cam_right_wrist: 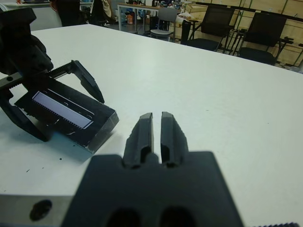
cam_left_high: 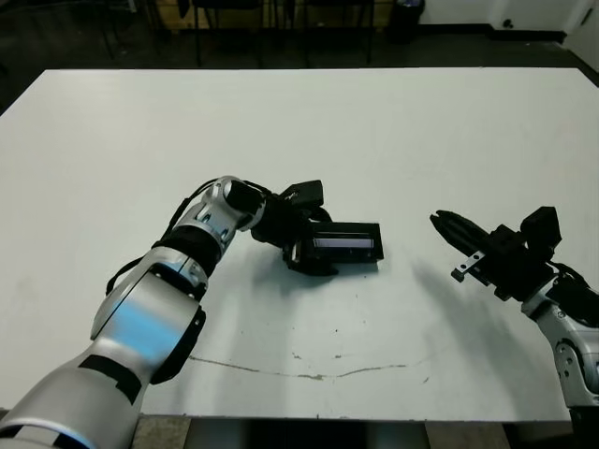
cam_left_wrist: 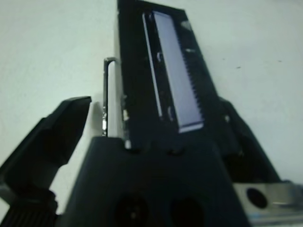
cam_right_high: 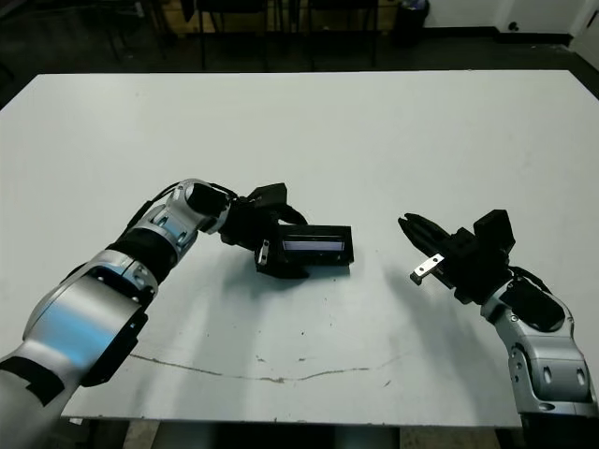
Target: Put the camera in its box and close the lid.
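The left gripper (cam_left_high: 318, 251), fingers spread wide, straddles the closed box at mid-table without clamping it. Thick, black, with a pale glossy strip, the closed box looks light, rigid and slick, best pinched across its long edges. Right gripper (cam_left_high: 447, 229), fingers together, holds nothing.

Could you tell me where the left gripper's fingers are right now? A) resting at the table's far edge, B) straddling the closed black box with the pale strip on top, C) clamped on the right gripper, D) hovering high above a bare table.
B: the left gripper has one finger on either side of the closed box, as the right wrist view also shows.
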